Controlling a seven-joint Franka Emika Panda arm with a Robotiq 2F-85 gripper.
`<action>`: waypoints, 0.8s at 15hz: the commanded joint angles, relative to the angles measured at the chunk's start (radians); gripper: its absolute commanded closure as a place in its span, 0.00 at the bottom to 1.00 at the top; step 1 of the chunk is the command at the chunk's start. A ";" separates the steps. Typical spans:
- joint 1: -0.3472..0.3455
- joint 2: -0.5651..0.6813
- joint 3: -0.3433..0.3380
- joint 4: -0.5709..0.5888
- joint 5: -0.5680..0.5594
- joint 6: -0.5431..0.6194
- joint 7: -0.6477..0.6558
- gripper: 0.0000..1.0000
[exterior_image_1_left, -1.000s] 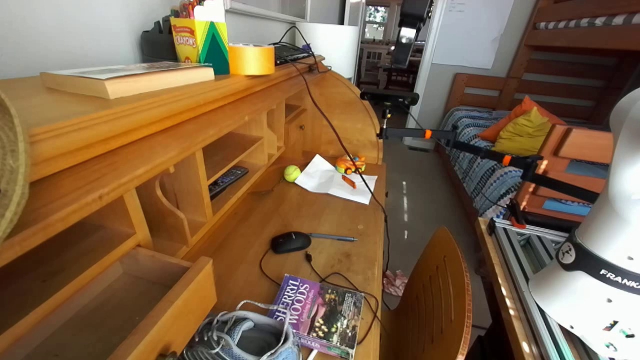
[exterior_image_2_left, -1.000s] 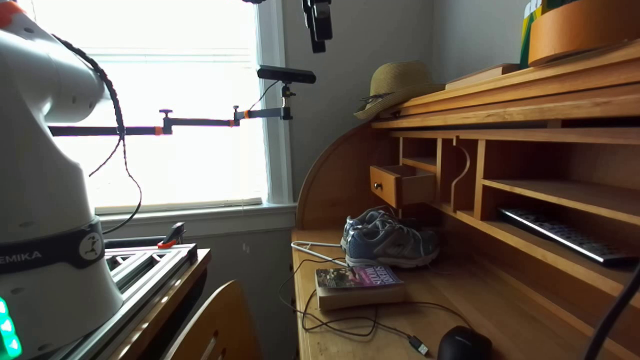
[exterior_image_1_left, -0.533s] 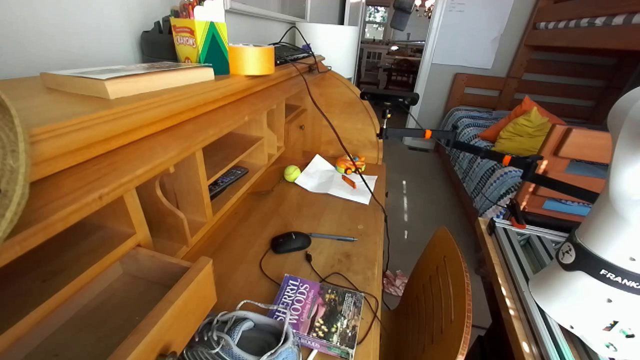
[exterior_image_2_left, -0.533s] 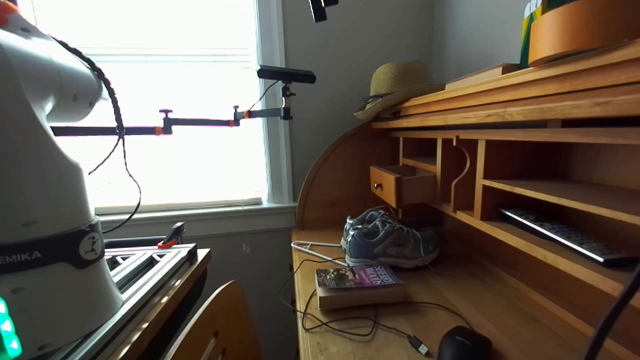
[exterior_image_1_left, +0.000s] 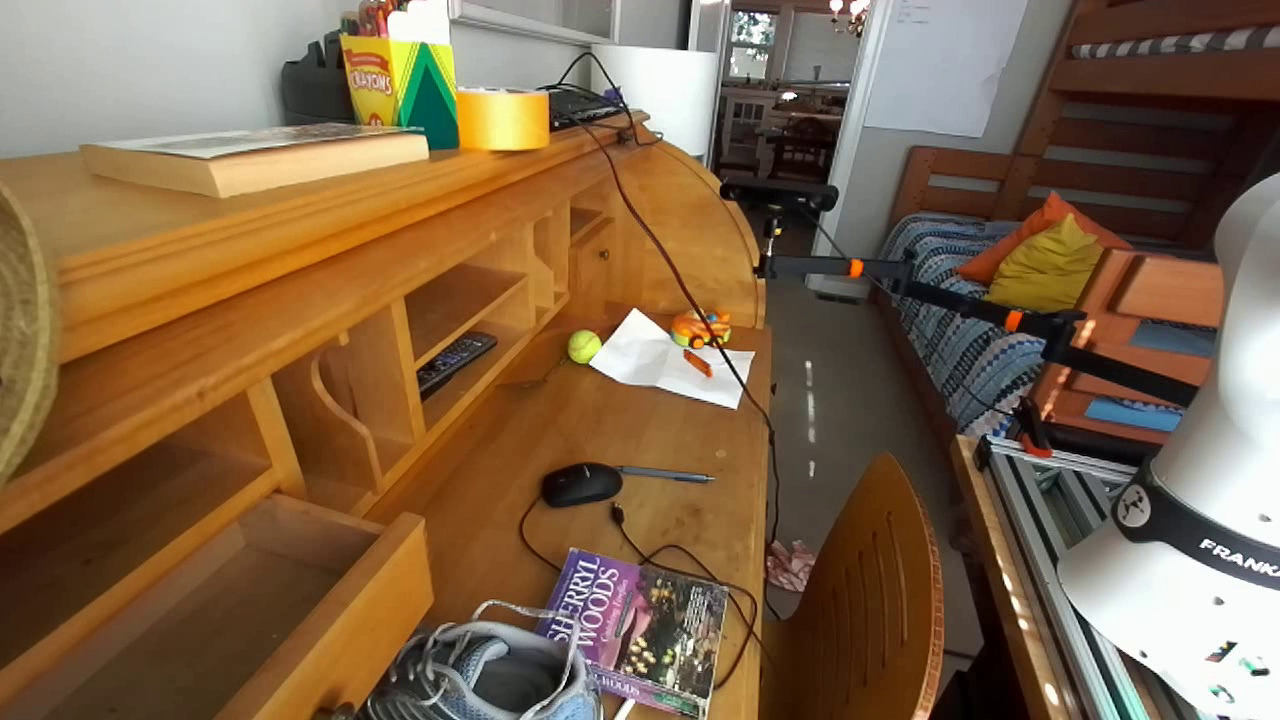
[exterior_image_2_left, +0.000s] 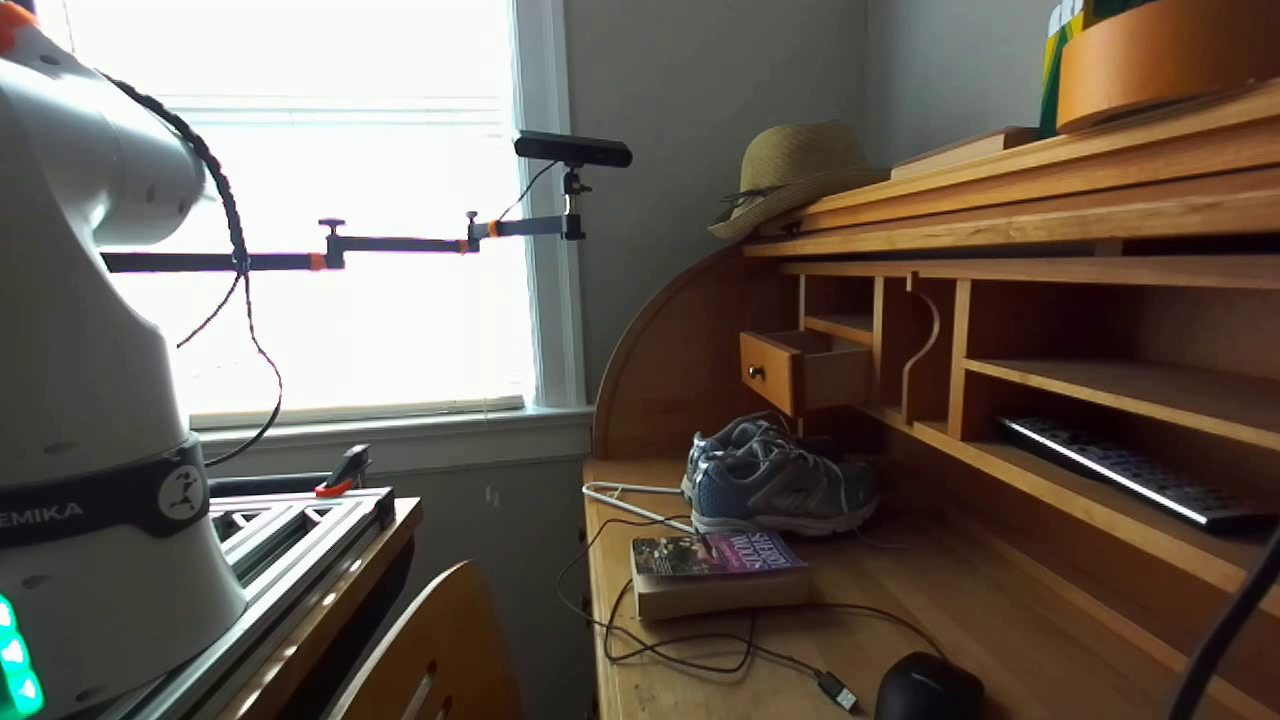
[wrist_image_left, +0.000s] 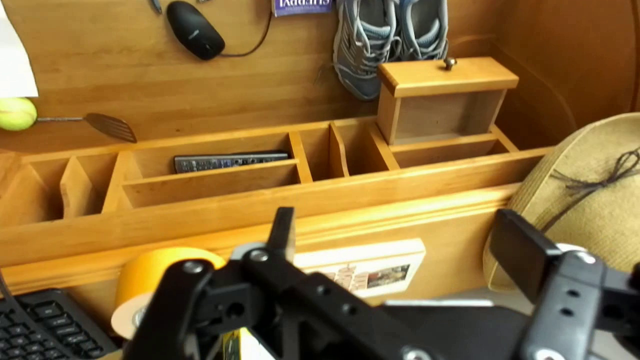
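Note:
My gripper (wrist_image_left: 395, 216) shows only in the wrist view; it is out of frame in both exterior views. Its fingers are wide apart with nothing between them. It is above the roll-top desk's upper shelf. Beyond the gap lies a pale paperback (wrist_image_left: 395, 260), also seen in an exterior view (exterior_image_1_left: 260, 165). A yellow tape roll (wrist_image_left: 160, 270) is at the left finger's side. A straw hat (wrist_image_left: 590, 200) is behind the right finger. A small wooden drawer (wrist_image_left: 445, 77) is pulled open. A remote (wrist_image_left: 230, 161) lies in a cubby. The crayon box (exterior_image_1_left: 400, 85) is mostly hidden in the wrist view.
On the desktop are grey shoes (wrist_image_left: 365, 50), a purple book (exterior_image_1_left: 640, 630), a black mouse (wrist_image_left: 195, 30), a tennis ball (wrist_image_left: 17, 113), a spatula (wrist_image_left: 110, 126) and paper (exterior_image_1_left: 665, 360). A keyboard (wrist_image_left: 45, 320) is on top. A cable (exterior_image_1_left: 660, 250) hangs down. A chair (exterior_image_1_left: 870, 600) stands in front.
The gripper, which showed at the top of both exterior views, has risen out of frame. The arm's upper part has shifted slightly. Objects on the desk have not moved.

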 joint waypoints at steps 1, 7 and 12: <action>0.007 -0.020 -0.017 -0.001 0.039 0.093 -0.007 0.00; 0.003 -0.012 -0.042 0.021 0.036 0.218 -0.003 0.00; 0.003 0.000 -0.063 0.022 0.038 0.309 0.001 0.00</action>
